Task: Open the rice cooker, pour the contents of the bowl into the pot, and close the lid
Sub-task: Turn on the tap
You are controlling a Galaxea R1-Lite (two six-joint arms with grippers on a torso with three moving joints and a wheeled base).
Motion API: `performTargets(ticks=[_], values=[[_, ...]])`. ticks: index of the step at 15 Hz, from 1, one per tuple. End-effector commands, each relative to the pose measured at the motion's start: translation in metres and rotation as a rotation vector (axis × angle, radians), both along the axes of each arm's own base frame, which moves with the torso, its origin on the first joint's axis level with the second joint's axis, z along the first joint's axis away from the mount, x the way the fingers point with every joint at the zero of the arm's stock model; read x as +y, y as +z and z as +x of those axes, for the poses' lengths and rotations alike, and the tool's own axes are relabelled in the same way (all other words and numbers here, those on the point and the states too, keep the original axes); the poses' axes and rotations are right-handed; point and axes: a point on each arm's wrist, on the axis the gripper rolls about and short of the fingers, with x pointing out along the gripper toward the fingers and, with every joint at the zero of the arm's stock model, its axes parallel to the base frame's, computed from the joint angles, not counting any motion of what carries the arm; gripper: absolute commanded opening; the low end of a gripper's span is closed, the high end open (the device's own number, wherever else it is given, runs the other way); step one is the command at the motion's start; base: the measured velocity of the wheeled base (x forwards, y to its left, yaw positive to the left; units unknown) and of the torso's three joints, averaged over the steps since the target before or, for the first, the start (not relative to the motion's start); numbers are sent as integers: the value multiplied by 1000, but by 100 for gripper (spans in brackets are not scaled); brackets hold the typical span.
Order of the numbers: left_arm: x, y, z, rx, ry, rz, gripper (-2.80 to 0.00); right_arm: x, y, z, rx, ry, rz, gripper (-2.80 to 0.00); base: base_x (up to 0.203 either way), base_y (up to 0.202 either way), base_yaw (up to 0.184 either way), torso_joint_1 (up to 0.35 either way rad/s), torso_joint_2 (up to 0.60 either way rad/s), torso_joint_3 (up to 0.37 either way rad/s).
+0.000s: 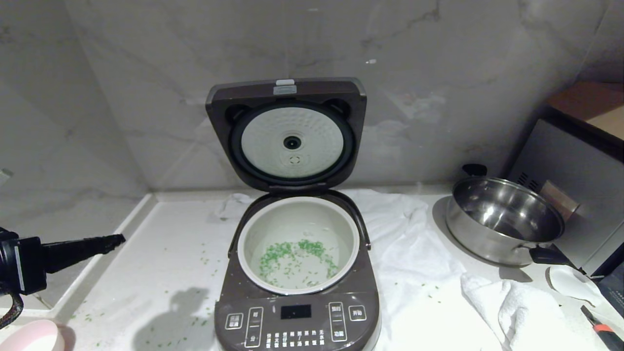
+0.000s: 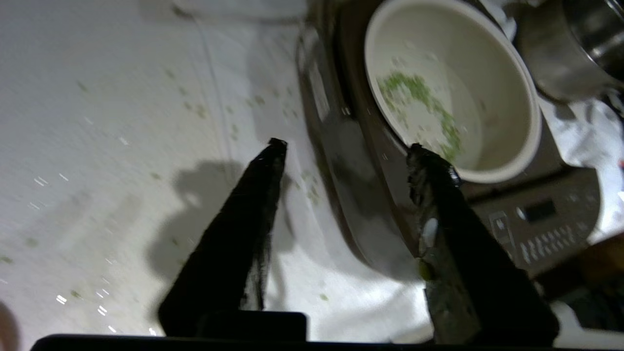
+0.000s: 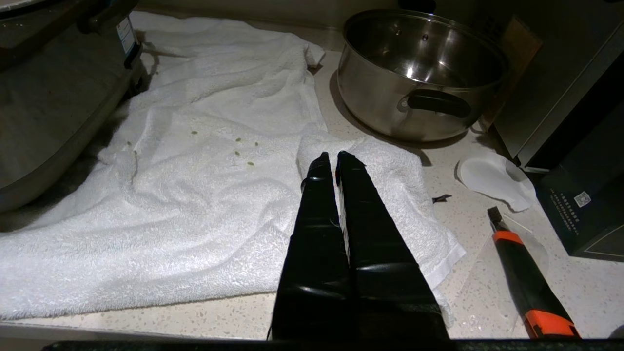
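Grey-veined marble wall (image 1: 438,73) behind a pale speckled counter (image 1: 161,253).

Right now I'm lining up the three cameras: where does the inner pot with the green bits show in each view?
Head view: the pot sits centre, low, inside the open rice cooker, below the raised lid.
Left wrist view: upper right, beyond the open left gripper.
Right wrist view: not in it; only the cooker's side shows.
Shared landmark: the steel pan, to the cooker's right.

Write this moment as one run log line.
lid: open | contents: in pot | bowl: set down | left gripper: open, empty | right gripper: shut
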Motion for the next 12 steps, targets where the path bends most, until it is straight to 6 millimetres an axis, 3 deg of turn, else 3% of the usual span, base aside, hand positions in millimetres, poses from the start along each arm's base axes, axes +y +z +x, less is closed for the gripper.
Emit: performTargets(ticks=[1, 5, 12], values=[[-3, 5, -9, -162, 54, 73, -280, 0, 0, 0, 0, 1, -1, -280, 0, 0, 0, 0, 0, 0], [-9, 11, -33, -426, 127, 111, -280, 0, 0, 0, 0, 3, -5, -280, 0, 0, 0, 0, 0, 0], [-17, 17, -50, -497, 97, 111, -280, 0, 0, 0, 3, -3, 16, -280, 0, 0, 0, 0, 0, 0]])
